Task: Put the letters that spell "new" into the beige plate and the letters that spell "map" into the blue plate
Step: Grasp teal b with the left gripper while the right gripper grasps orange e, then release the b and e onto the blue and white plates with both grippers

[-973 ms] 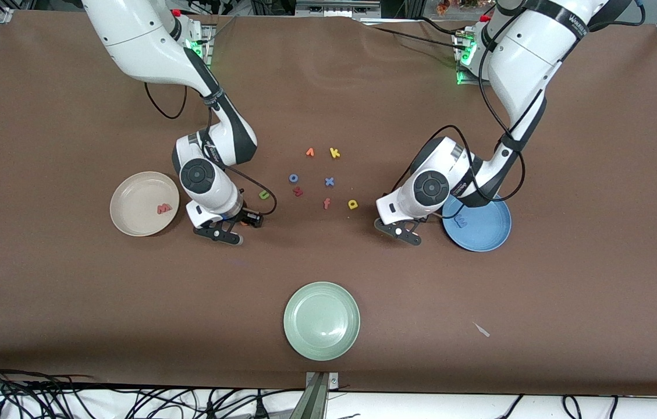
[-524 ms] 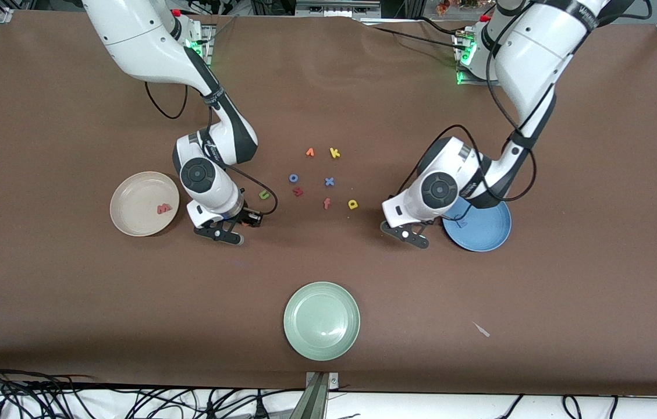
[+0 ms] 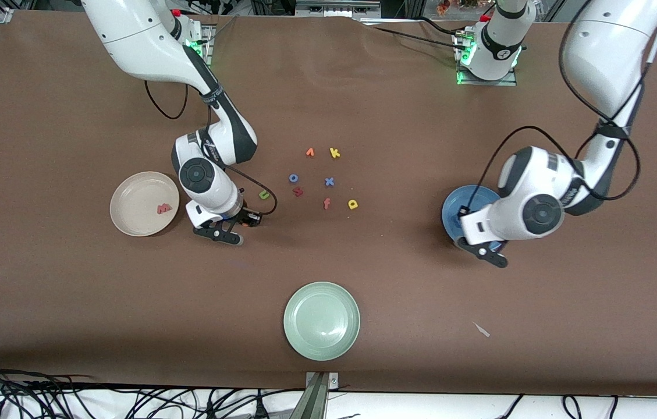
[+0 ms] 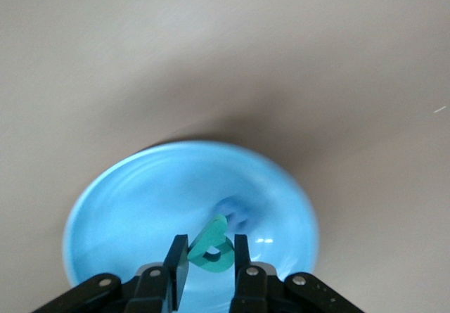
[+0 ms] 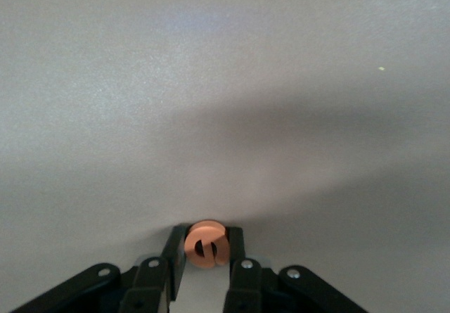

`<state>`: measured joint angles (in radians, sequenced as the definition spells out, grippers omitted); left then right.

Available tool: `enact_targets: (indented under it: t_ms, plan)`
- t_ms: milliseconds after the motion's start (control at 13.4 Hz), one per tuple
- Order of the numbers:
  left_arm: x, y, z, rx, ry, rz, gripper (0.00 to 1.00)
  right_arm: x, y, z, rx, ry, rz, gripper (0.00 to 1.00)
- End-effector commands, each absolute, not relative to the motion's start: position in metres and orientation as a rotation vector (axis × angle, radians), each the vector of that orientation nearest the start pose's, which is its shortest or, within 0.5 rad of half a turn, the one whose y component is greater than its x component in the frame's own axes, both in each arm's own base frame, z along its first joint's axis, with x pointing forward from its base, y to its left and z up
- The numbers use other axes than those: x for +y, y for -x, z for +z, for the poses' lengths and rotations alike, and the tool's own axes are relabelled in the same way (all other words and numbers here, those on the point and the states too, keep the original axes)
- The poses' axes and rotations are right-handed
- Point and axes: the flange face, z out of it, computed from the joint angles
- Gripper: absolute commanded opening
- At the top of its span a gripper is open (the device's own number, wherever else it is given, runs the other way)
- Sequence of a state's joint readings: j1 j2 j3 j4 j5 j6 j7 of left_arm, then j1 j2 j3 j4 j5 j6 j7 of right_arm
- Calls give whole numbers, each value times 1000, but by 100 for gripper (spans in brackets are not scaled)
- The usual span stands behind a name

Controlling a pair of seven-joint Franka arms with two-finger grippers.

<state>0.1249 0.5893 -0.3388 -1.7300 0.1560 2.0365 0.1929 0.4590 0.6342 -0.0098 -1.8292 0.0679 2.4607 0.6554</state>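
My left gripper (image 4: 209, 241) is shut on the teal "a" (image 4: 211, 254) and hangs over the blue plate (image 4: 126, 200), (image 3: 454, 205). A blurred darker blue shape (image 4: 232, 211) lies in that plate. My right gripper (image 5: 205, 237) is shut on the orange "e" (image 5: 206, 247), low at the table beside the beige plate (image 3: 133, 195). The salmon "w" (image 3: 163, 208) lies in the beige plate. On the table lie the green "n" (image 3: 263, 195) and the yellow "p" (image 3: 352, 204). In the front view the left gripper (image 3: 488, 251) covers the plate's near rim, and the right gripper (image 3: 224, 231) stands close to the "n".
Mid-table lie an orange letter (image 3: 309, 152), a yellow "k" (image 3: 334, 153), a blue "o" (image 3: 293, 178), a dark red letter (image 3: 298, 191), a blue "x" (image 3: 329, 181) and an orange "f" (image 3: 326, 203). A pale green plate (image 3: 321, 320) sits near the front edge.
The left arm has swung from the table beside the yellow "p" to over the blue plate, carrying the teal "a". The right gripper has closed on the orange "e" in place.
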Motion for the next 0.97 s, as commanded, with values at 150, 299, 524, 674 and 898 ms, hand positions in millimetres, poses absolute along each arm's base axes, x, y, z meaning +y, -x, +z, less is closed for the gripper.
enact_targets:
  t_ms: [150,299,524,674,898]
  plan:
    - [-104,-603,204,799,3072,419,75,237,-611,245,311,3140,160,14]
    - [-104,-606,208,787,3075,407,100,203,-609,258,168,3179,250,14]
    - [-138,-607,234,773,3097,367,100,145,-597,260,60,3198,308,14]
    - [-182,-600,249,610,3142,352,100,112,-585,264,-1,3197,316,14]
    - [-257,-577,257,228,3161,343,100,65,-560,252,-87,3189,281,15]
